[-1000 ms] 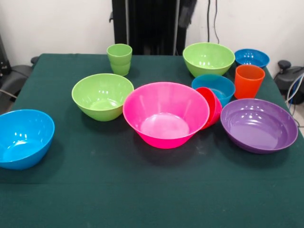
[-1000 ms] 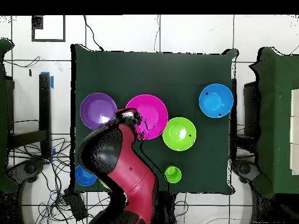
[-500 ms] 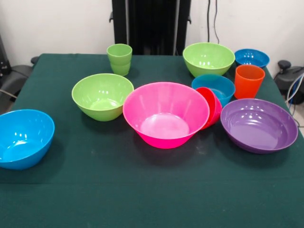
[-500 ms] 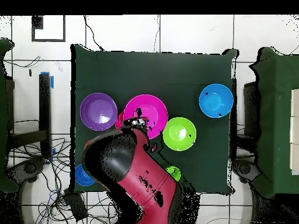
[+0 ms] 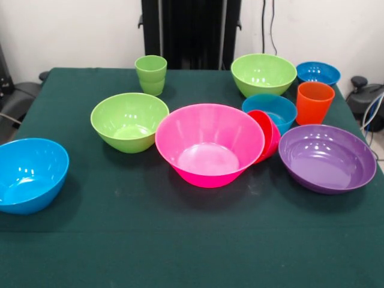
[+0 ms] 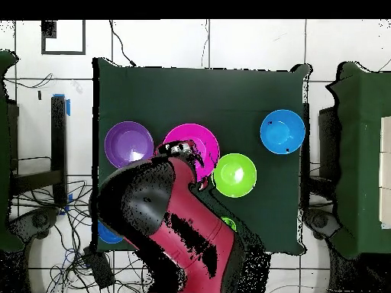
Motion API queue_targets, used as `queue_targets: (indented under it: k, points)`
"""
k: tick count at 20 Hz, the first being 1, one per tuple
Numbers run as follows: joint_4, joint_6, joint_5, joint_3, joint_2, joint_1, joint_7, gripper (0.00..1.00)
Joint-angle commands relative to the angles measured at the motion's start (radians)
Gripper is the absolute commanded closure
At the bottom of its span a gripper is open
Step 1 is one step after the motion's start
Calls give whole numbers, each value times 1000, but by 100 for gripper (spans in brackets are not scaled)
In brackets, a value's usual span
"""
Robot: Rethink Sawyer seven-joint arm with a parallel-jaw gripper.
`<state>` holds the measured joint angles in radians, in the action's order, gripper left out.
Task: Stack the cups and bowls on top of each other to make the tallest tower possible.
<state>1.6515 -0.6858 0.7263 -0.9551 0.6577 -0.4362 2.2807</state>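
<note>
Arm (image 6: 164, 229): over the worktop's (image 5: 180, 252) robot-side half, high above the pink bowl.
Fingers: cannot tell.
Cups, bowls: two light green cups stacked.

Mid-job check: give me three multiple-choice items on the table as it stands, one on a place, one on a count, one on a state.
1. What touches the big pink bowl?
A. the small red-pink bowl
B. the orange cup
C. the purple bowl

2. How many blue bowls show in the front view?
A. one
B. two
C. three

3. How do the light green cups stand?
A. on their sides
B. upright, mouth up
C. inside a bowl

Key: 1 A, it leans tilted against the pink rim. 2 C, one near the edge, two by the orange cup. 3 B, stacked on the cloth.
</note>
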Motion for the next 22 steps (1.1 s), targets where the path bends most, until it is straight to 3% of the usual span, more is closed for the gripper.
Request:
queue_targets:
  k: [1,11,17,22]
  points:
    - [-9,-84,-90,113,32,43,71,100]
    - [-84,-228,-150,122,84,84,44,100]
    - [-115,-349,-160,95,75,74,172,100]
    - [-85,-305,-124,98,61,37,257,100]
